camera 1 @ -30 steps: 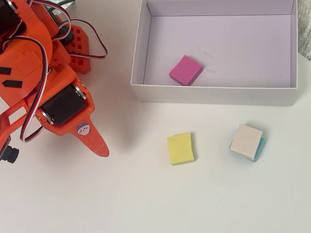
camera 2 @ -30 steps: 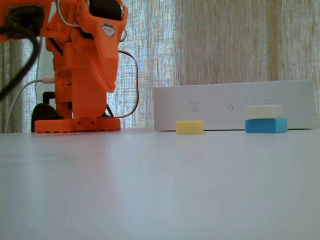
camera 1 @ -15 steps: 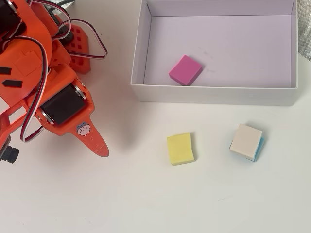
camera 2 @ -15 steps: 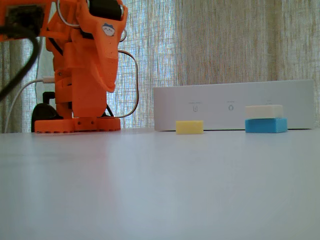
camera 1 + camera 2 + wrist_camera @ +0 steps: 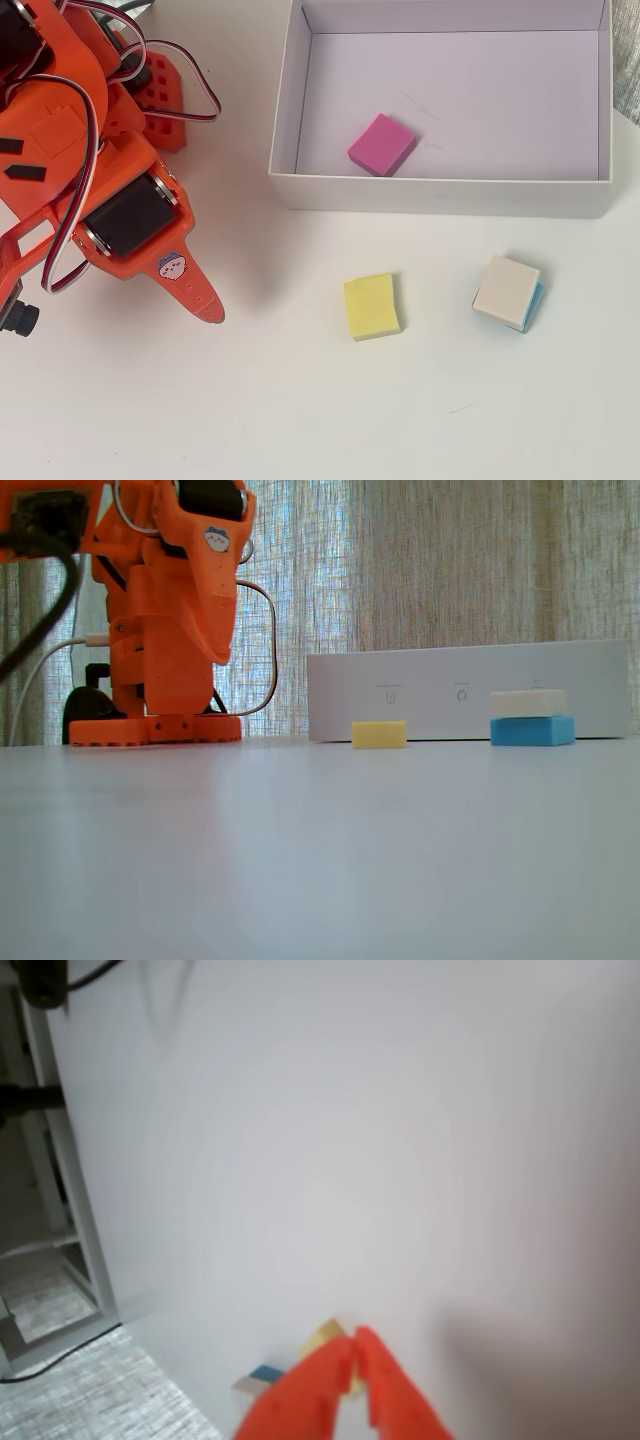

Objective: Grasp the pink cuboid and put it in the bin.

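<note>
We are seeing the small matte magenta-pink square cuboid lying flat inside the large shallow white cardboard bin, near its front wall. Our orange two-finger gripper is holding its jaws closed with nothing between them, well apart from the bin. A yellow foam block and a beige-topped blue block are sitting on the white table.

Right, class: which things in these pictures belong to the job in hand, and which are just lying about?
Belong to the job:
small flat magenta-pink square block
large shallow white cardboard box
orange gripper

Lying about:
flat yellow block
beige-topped blue block
</note>
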